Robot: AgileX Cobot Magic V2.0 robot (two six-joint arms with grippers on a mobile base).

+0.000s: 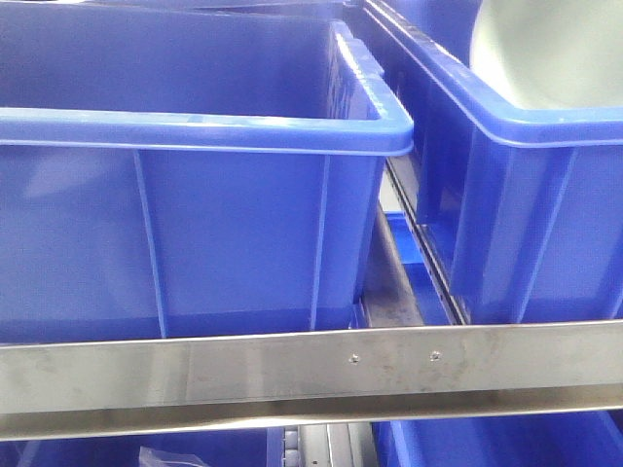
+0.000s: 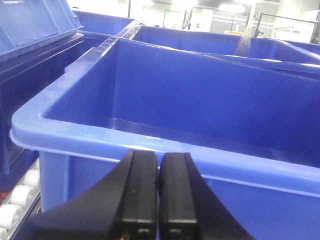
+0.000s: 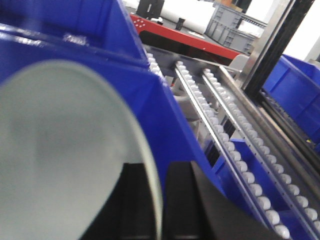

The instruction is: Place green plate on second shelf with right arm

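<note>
The round pale mint-green plate [image 3: 60, 150] is gripped edgewise by the right gripper [image 3: 155, 210], to be placed on the second shelf; the left gripper [image 2: 159, 200] is clenched empty.

Blue plastic bins [image 1: 195, 195] sit on a steel shelf rail [image 1: 311, 365] beside white roller tracks [image 3: 240, 165].

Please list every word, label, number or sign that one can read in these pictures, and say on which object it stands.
No text can be read in any view.
The blue bin, the green plate and the metal shelf rail carry no visible print.
White marks on the red surface in the right wrist view are too small and blurred to read.
</note>
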